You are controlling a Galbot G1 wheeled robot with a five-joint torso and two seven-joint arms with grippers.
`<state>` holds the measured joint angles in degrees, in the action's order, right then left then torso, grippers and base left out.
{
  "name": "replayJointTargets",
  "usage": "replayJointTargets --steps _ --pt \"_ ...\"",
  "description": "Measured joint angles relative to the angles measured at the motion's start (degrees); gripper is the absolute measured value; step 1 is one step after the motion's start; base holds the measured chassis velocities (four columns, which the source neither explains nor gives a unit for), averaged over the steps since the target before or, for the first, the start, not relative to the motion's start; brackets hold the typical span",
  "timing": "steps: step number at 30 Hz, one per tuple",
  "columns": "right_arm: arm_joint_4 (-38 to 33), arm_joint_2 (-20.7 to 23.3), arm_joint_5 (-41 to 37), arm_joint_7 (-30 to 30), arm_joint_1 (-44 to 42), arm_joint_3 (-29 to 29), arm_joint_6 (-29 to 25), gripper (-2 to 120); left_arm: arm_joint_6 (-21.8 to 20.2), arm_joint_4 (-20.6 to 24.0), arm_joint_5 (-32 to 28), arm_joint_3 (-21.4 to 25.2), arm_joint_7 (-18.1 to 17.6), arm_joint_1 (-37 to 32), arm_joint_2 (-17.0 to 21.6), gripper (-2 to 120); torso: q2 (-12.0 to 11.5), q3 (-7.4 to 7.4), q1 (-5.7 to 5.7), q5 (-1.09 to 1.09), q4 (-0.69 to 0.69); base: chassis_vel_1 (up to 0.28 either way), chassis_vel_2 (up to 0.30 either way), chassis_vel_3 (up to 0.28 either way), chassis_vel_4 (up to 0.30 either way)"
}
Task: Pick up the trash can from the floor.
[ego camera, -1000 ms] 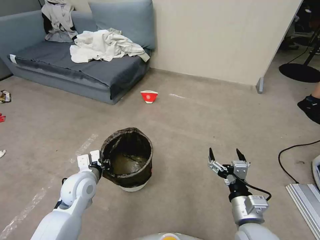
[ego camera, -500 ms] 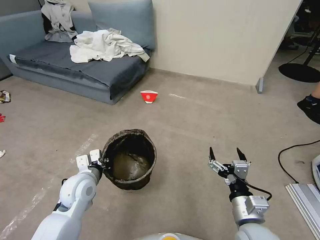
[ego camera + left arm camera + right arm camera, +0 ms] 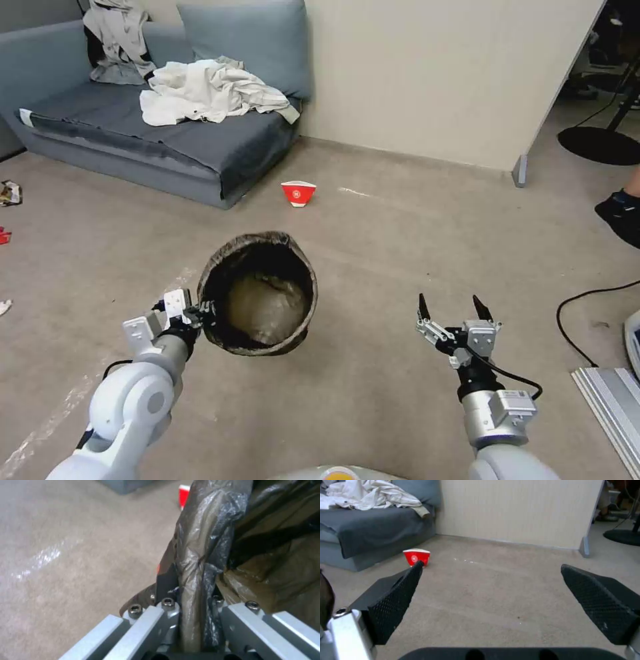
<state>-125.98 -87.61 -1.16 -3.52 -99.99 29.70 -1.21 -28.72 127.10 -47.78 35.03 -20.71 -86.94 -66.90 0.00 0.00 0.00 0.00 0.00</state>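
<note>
Now trash can [image 3: 259,295] tilted mouth-up toward camera, rim pinched tight in left hand [image 3: 200,312].

My head cam looks forward-down over the floor [image 3: 373,400] toward the sofa [image 3: 167,133]. Left wrist cam sits tight against the trash can [image 3: 206,550] rim. Right wrist cam looks low, sofa-ward — both wrist views share the red bowl [image 3: 416,556].
</note>
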Motion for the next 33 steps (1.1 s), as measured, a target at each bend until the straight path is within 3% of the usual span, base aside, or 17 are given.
replayJointTargets --steps 5,12,33 --pt "-0.1 -0.2 0.0 -0.1 0.2 0.2 -0.1 100 0.1 5.6 1.0 0.8 -2.3 -2.3 -0.2 1 0.0 0.00 0.00 0.00 0.00 0.000 0.000 0.000 0.000" --pt "-0.3 -0.5 -0.1 -0.1 0.4 0.2 -0.1 100 0.0 9.1 2.9 0.9 -2.8 -4.6 -0.9 1 0.0 0.00 0.00 0.00 0.00 0.000 0.000 0.000 0.000" --pt "-1.1 -1.0 -0.3 -0.2 0.4 0.2 -0.3 100 -0.1 9.3 4.6 0.4 -2.8 -5.5 -1.4 1 0.0 0.00 0.00 0.00 0.00 0.000 0.000 0.000 0.000"
